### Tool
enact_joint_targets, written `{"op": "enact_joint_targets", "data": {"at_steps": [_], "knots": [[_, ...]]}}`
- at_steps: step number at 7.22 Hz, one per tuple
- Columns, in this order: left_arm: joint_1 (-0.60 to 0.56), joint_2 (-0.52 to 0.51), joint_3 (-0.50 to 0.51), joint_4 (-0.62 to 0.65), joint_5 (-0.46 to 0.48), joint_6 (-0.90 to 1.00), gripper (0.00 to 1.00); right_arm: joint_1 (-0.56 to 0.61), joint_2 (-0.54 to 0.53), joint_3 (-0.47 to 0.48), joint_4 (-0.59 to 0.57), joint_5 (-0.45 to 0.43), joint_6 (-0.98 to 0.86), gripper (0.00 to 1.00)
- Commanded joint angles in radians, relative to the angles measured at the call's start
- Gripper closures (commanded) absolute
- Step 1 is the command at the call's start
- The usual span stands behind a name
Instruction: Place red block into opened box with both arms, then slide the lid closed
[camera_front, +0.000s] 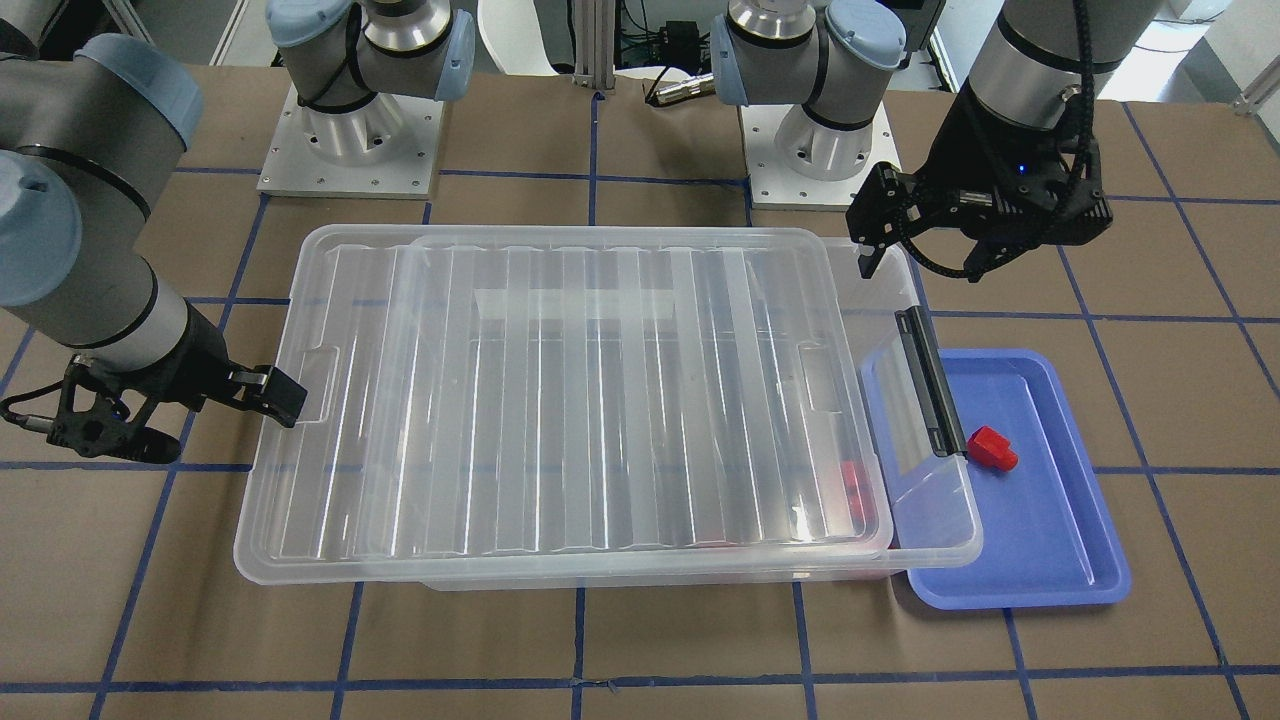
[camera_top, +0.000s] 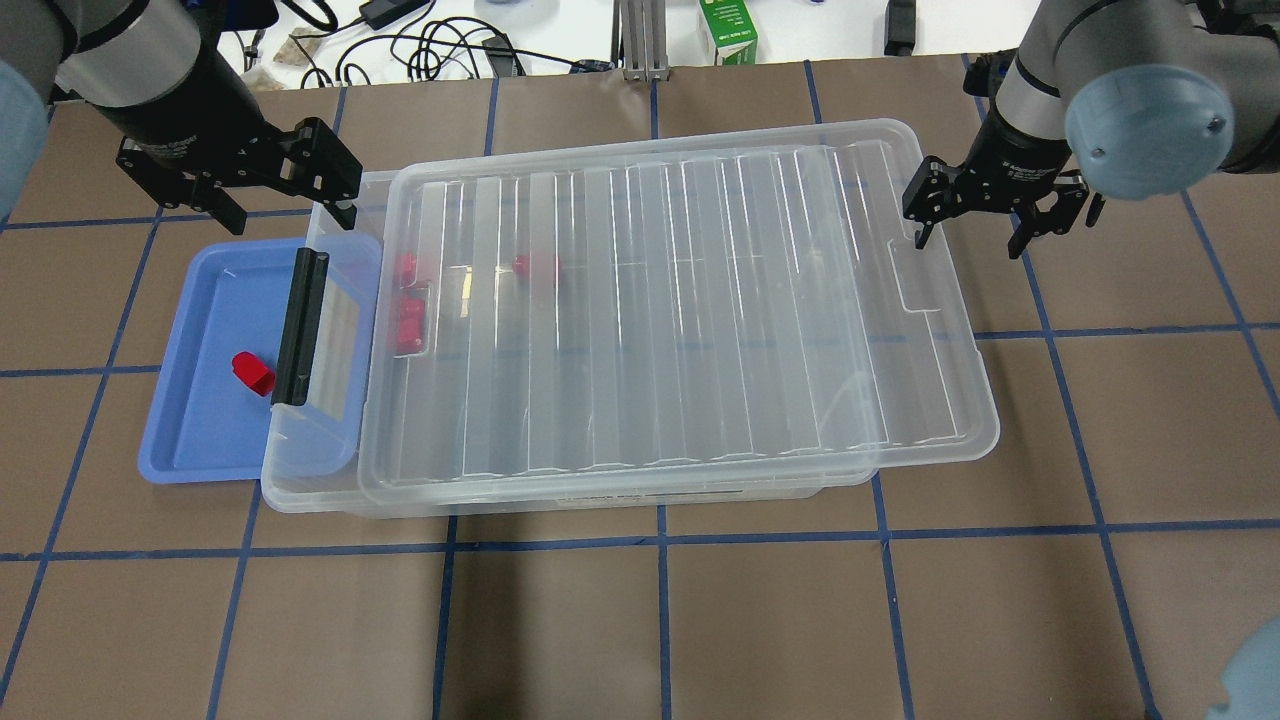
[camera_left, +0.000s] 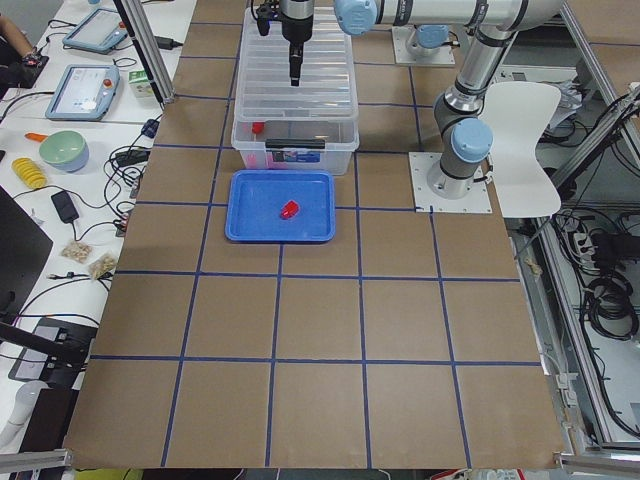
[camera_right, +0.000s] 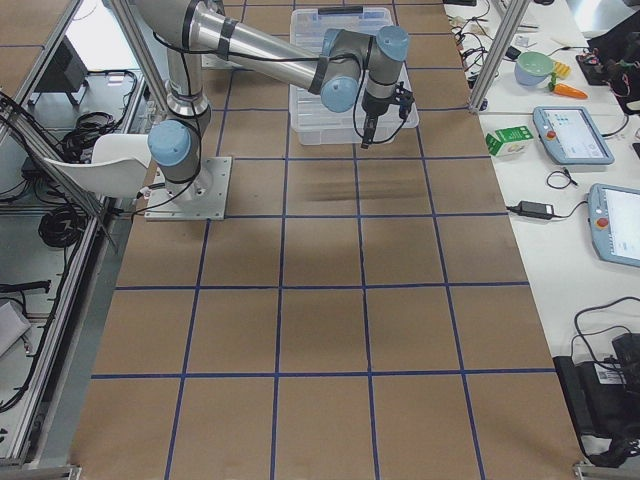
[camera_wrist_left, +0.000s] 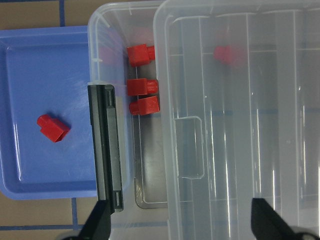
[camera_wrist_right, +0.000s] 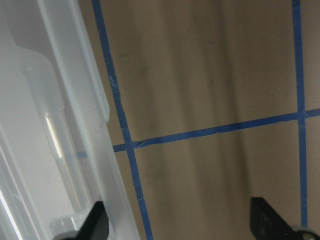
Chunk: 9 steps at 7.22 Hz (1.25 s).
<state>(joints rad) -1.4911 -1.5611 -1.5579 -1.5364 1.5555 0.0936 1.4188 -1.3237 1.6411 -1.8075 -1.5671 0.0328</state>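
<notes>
Block (camera_top: 253, 373) of bright red plastic, boxy with a short round stub, lies in the blue tray (camera_top: 200, 440), outside the box (camera_top: 305, 490) and just beside its end with the black bar (camera_top: 300, 325). More red blocks (camera_wrist_left: 142, 87) sit inside the box near that same end. The ribbed clear lid (camera_top: 700, 330) rests on the box, set off from the bar end so that a strip there is uncovered, and overhangs the opposite end. My left fingers (camera_top: 338, 190) hang spread wide above the box's bar-end corner, grasping nothing. My right fingers (camera_top: 924, 215) are spread too, empty, at the box's opposite end. One tip is at the lid's rim, and I cannot tell whether it touches.
</notes>
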Motion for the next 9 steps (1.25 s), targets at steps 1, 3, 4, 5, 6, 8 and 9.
{"op": "enact_joint_targets", "data": {"at_steps": [1, 3, 4, 5, 6, 8, 9], "knots": [[0.0, -0.001, 0.001, 0.001, 0.0, -0.002, 0.0, -0.011, -0.002, -0.001, -0.003, -0.005, -0.02, 0.0], [0.0, -0.007, 0.001, 0.015, 0.009, -0.012, 0.0, -0.052, -0.005, -0.001, -0.001, -0.025, -0.069, 0.0], [0.014, -0.004, -0.002, 0.048, 0.009, -0.006, 0.0, -0.069, -0.006, -0.001, -0.001, -0.024, -0.088, 0.0], [0.072, 0.001, -0.002, 0.054, 0.044, -0.005, 0.0, -0.084, -0.006, -0.003, -0.001, -0.024, -0.105, 0.0], [0.192, -0.005, -0.005, 0.062, 0.058, 0.0, 0.0, -0.098, -0.006, -0.003, -0.001, -0.025, -0.125, 0.0], [0.354, -0.051, -0.077, 0.134, 0.014, 0.002, 0.0, -0.113, -0.008, -0.004, -0.001, -0.039, -0.143, 0.0], [0.398, -0.092, -0.143, 0.263, -0.004, -0.009, 0.0, -0.122, -0.006, -0.006, -0.001, -0.059, -0.166, 0.0]]}}
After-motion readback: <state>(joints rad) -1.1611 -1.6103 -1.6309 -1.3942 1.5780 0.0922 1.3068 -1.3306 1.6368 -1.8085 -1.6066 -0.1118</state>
